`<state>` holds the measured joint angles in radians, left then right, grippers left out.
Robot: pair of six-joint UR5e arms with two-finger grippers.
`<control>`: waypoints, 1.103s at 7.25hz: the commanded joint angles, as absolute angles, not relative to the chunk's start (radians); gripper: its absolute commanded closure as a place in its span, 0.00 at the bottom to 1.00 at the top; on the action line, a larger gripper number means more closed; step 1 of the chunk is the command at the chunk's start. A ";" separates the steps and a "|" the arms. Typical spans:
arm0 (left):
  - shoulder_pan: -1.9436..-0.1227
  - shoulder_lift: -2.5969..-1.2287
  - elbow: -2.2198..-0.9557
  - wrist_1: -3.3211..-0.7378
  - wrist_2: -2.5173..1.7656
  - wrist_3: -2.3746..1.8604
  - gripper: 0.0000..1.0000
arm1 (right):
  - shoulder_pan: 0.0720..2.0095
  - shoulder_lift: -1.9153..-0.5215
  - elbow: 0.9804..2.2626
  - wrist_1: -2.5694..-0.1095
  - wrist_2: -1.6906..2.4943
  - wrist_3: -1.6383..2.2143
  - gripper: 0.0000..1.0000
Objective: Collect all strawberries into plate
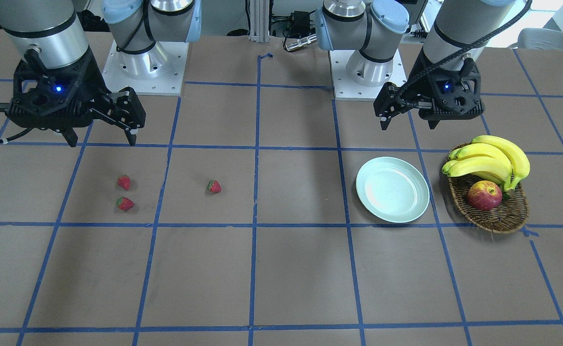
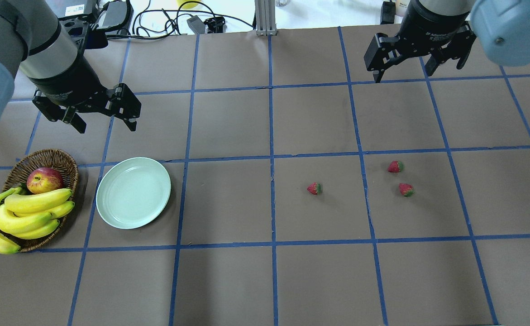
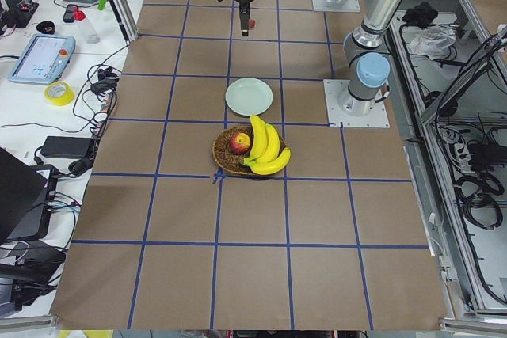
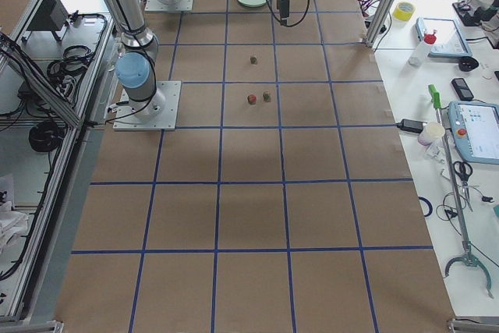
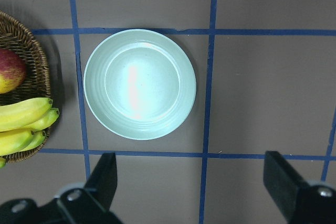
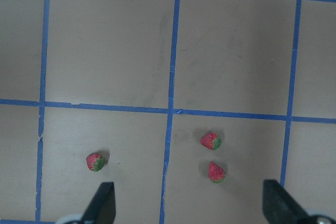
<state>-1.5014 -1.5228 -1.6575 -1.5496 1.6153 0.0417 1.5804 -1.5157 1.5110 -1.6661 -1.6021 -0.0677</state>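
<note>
Three small red strawberries lie on the brown table: one alone [image 2: 314,188] [image 1: 214,186] [image 6: 95,161] and a close pair [image 2: 395,166] [image 2: 406,189] [image 6: 210,140] [image 6: 216,172]. The pale mint plate [image 2: 133,192] [image 1: 392,189] [image 5: 139,84] sits empty beside the basket. My left gripper [image 2: 107,127] [image 1: 408,124] hovers open just behind the plate, holding nothing. High above the pair of strawberries and set back toward the robot, my right gripper [image 2: 403,74] [image 1: 102,140] is also open and empty.
A brown wicker basket [image 2: 65,163] [image 1: 502,223] holds a bunch of bananas [image 2: 25,213] and a red-yellow apple [image 2: 44,179], just left of the plate in the overhead view. Blue tape lines grid the table. Cables and equipment lie past the far edge.
</note>
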 commanded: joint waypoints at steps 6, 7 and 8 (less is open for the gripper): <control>-1.502 -1.522 -1.663 -1.552 1.615 0.043 0.00 | 1.580 -1.517 1.499 -1.657 -1.591 -0.068 0.00; -1.502 -1.520 -1.663 -1.560 1.615 0.043 0.00 | 1.578 -1.516 1.502 -1.657 -1.592 -0.067 0.00; -1.500 -1.519 -1.663 -1.560 1.615 0.043 0.00 | 1.566 -1.509 1.508 -1.657 -1.591 -0.067 0.00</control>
